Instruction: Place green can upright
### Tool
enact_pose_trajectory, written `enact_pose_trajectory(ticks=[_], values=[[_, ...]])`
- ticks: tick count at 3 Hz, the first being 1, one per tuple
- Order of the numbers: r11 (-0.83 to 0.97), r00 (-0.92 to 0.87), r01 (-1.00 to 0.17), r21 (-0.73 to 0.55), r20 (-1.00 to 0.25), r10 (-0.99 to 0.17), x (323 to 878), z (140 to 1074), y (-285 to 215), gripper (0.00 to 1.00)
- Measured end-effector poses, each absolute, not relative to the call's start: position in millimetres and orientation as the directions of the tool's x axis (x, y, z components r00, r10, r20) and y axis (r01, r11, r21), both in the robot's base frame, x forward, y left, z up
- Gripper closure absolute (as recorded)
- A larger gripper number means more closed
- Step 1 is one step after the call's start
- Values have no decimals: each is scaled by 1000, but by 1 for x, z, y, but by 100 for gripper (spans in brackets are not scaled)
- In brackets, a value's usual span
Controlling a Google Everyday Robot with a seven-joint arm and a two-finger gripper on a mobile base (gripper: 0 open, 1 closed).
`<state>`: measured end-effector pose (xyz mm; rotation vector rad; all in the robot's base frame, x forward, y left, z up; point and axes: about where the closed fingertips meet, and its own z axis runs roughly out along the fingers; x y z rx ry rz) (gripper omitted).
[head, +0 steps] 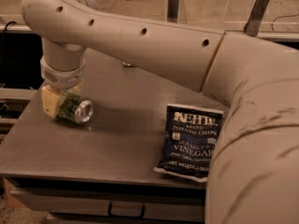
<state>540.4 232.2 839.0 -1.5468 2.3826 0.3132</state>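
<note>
Low at the left of the table (117,129), the gripper (58,99) hangs from the wrist of the pale arm (140,43), right down at the can (75,109). The can lies on its side on the grey top, near the left edge, its silver end turned toward the front right. The gripper's yellowish parts show just beside it and behind it; whether they clamp the can or only stand around it, one cannot tell.

The tabletop is a dull, flat grey sheet. A dark blue chip bag (191,141) lies flat near the front edge, well apart from the can, with white lettering facing up. At the back of the surface a small silvery object (127,64) peeks out from under the arm, too hidden to name. Below the front edge runs a lighter drawer front with a dark handle (126,212).

The arm sweeps from the lower right up across the whole view and hides much of the table's right side. Behind the table lies a tan floor crossed by pale lines, with two dark posts (174,3) standing on it. To the left of the table the room is dark.
</note>
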Motion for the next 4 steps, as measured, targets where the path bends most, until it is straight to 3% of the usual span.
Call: enact_pose_trajectory(ticks=[2,3,4], values=[[393,-334,-919,-29,-470,-817,558,902,224,87],[330,-225,-942,-66,-608,-761,588,964,223,100],[261,-90,-958,-115,-748,-658,614,1029,220,100]])
